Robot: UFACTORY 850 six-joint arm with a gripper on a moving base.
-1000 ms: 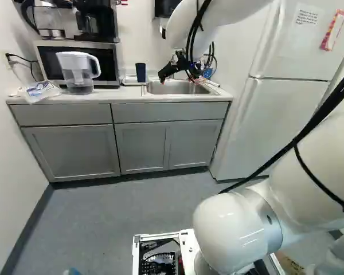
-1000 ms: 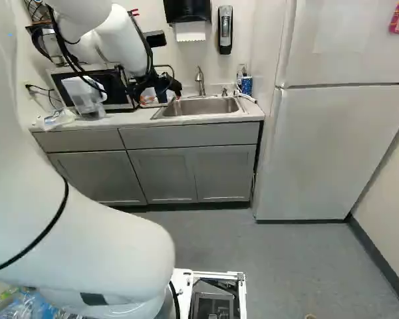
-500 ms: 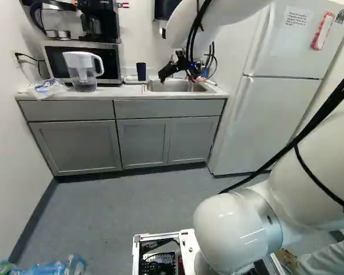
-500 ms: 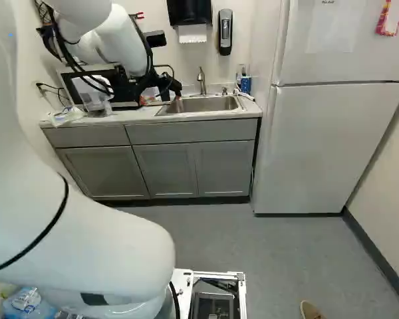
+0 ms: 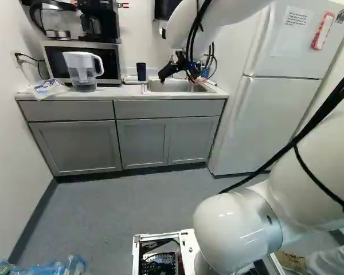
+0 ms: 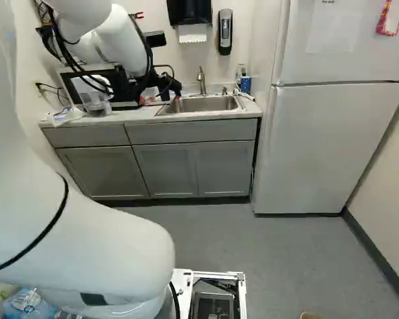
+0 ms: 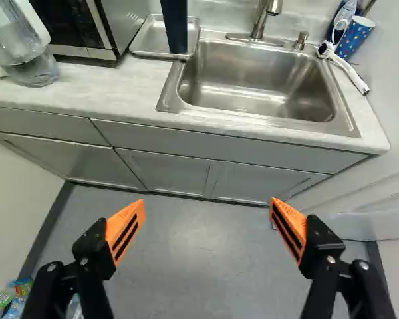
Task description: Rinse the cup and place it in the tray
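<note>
I list the stock as my cameras show it. Item: one black gripper (image 5: 182,79), near the counter (image 5: 114,94), its two fingers spread wide, with orange pads (image 7: 125,229) facing each other across the gap. Item: one dark blue cup (image 7: 175,30), upright in the shallow metal tray (image 7: 145,48), apart from the gripper and well ahead of it. Item: one steel sink (image 7: 253,109), set into the counter just beside the tray, with a faucet (image 7: 260,23) at its back rim and a small pump (image 7: 301,41) next to that. Item: one blue dotted container (image 7: 354,38), holding brushes, at the far corner of the sink, a white-handled brush (image 7: 349,72) lying near it. Item: one clear pitcher (image 5: 82,71), white-handled, in front of the microwave (image 5: 108,62), a plastic bag (image 5: 47,89) near it. Item: one coffee maker (image 5: 96,20), on top of the microwave. Item: one white refrigerator (image 6: 329,146), at the right of the right base view. Item: a paper towel dispenser (image 6: 189,12) and a soap dispenser (image 6: 225,32), both wall-mounted above the sink.
</note>
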